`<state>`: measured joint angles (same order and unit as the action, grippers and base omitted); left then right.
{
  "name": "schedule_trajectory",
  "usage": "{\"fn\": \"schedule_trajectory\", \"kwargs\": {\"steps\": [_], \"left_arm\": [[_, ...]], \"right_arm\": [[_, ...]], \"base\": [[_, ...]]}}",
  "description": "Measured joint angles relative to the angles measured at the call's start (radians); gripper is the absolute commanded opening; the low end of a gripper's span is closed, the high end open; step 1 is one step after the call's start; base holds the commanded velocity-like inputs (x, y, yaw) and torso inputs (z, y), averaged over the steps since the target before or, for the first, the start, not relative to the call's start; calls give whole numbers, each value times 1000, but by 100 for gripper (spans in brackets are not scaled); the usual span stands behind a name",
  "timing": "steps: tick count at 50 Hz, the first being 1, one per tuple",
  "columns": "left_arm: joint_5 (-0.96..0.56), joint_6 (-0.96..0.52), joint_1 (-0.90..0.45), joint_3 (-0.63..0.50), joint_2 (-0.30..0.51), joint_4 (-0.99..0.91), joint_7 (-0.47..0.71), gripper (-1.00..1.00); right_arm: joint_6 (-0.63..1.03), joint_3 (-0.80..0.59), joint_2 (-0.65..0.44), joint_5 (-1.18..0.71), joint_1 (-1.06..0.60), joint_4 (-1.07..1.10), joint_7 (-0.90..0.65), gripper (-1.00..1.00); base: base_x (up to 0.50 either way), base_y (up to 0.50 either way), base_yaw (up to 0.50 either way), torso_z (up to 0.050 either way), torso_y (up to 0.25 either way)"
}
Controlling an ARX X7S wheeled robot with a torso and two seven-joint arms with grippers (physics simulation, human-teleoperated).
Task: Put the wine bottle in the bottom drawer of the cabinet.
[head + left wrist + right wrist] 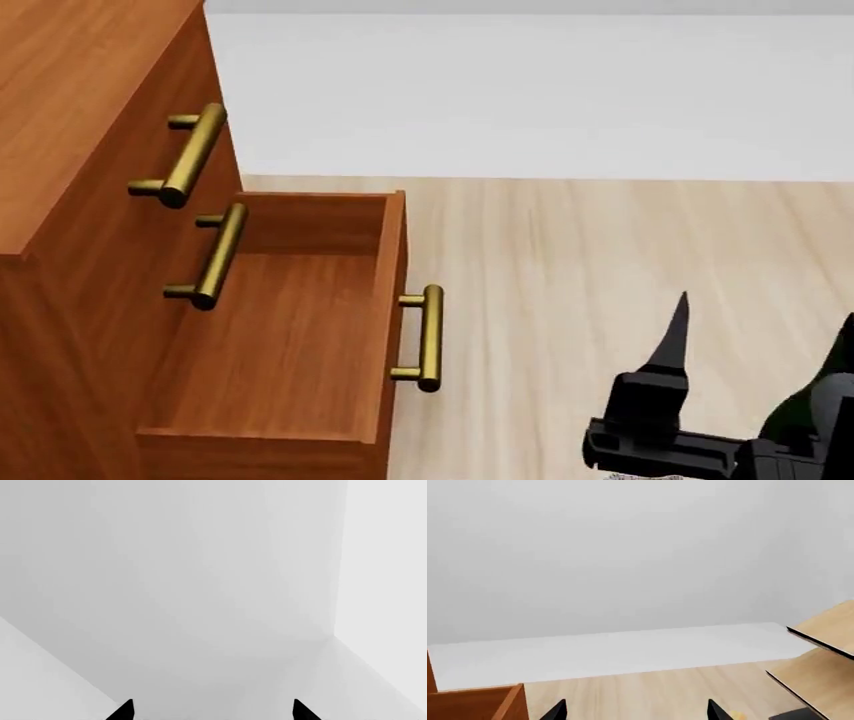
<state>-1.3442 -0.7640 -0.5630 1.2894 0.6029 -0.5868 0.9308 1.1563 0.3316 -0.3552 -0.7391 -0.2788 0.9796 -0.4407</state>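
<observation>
**Bottom drawer standing open, wine bottle partly in sight**

The wine bottle is not showing clearly in any view; a dark green shape at the head view's lower right edge is part of it. The bottom drawer (287, 330) is standing pulled out from the cabinet (80, 130), hollow and facing upward, its long axis running along the cabinet front and its brass handle (427, 338) pointing toward the floor's open side. The right tool (674, 345) is hovering over the wooden floor (601, 250) well to the right of that handle, nearer the drawer than the left tool (212, 711), which is facing only white walls. Both tools are showing their tips apart, gripping nothing visible.
</observation>
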Motion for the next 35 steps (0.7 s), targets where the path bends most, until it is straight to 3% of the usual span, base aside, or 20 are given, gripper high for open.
{"fn": "schedule_trajectory", "kwargs": {"steps": [14, 35], "left_arm": [[2, 0, 5, -6, 1, -2, 0, 100], [1, -1, 11, -11, 7, -4, 0, 100]], "right_arm": [[37, 119, -37, -96, 84, 34, -62, 100], [-62, 165, -68, -41, 198, -91, -39, 100]], "base": [[0, 0, 0, 0, 0], [0, 0, 0, 0, 0]]}}
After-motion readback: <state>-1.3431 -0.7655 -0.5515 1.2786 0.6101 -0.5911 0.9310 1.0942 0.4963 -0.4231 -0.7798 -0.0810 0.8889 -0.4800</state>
